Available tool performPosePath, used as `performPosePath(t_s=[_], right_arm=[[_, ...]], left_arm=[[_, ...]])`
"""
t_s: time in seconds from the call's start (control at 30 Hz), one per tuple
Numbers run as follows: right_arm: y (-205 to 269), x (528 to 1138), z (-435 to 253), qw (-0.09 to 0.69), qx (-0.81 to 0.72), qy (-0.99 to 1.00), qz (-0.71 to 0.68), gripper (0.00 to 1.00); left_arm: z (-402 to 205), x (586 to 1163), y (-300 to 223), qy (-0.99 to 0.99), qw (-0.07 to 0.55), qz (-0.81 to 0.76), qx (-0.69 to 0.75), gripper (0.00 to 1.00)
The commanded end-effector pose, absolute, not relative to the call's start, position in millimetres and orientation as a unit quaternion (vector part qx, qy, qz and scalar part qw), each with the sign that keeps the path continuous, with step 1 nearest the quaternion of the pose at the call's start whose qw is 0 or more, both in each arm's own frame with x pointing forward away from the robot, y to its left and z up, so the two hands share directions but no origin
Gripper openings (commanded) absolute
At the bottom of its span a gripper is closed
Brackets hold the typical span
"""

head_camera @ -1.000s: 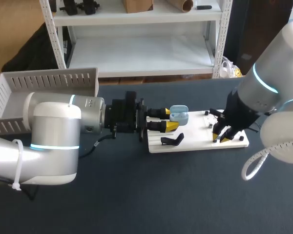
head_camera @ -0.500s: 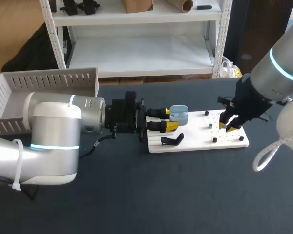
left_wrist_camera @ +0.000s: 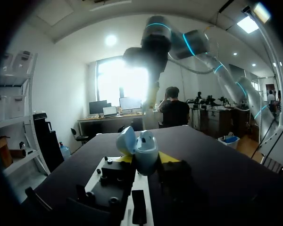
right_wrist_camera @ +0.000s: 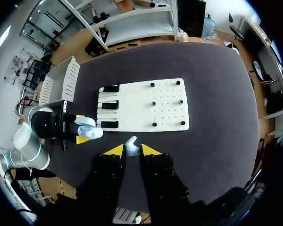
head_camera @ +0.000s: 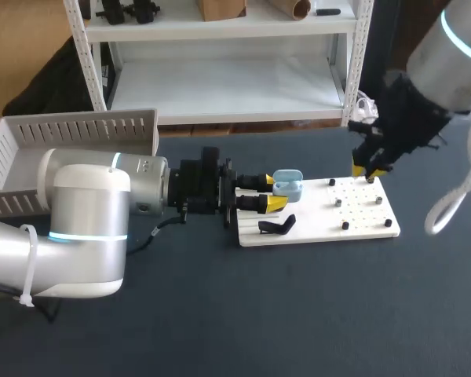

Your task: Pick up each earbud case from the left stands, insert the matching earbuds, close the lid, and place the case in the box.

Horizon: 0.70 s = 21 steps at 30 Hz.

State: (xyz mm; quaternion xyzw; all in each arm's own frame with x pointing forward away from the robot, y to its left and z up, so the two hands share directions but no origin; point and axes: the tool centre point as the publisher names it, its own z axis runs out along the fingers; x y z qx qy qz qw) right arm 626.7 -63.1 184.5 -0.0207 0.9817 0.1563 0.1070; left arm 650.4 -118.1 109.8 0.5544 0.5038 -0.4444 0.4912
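A light blue earbud case [head_camera: 288, 185] with its lid open is held sideways over the left end of the white board [head_camera: 314, 232]. My left gripper [head_camera: 279, 193] is shut on it. In the left wrist view the case [left_wrist_camera: 139, 147] sits between the yellow tips of that gripper [left_wrist_camera: 146, 159]. My right gripper [head_camera: 368, 170] hangs above the board's far right corner. The right wrist view shows it [right_wrist_camera: 132, 149] shut on a small white earbud [right_wrist_camera: 131, 144], high over the board [right_wrist_camera: 165, 113] and the case [right_wrist_camera: 87, 128].
A black stand [head_camera: 276, 226] lies on the board's left part, and several small dark pegs [head_camera: 345, 225] dot its right part. The white slatted box [head_camera: 71, 137] stands at the table's far left, behind my left arm.
My right gripper has lifted off the board's right end and moved up and away toward the far right corner, earbud in it. The left arm and the case have not moved.
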Motion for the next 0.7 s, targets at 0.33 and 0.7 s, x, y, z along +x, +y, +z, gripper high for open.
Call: performPosePath(t_s=[0.33,0.7], right_arm=[[-16,631,202,0.021,-0.119,0.985,0.124,0.00],[-16,631,197,0.018,-0.120,0.984,0.129,0.00]], left_arm=[[109,649,-118,0.504,0.494,-0.443,0.553,0.00],[109,649,-118,0.504,0.494,-0.443,0.553,0.00]])
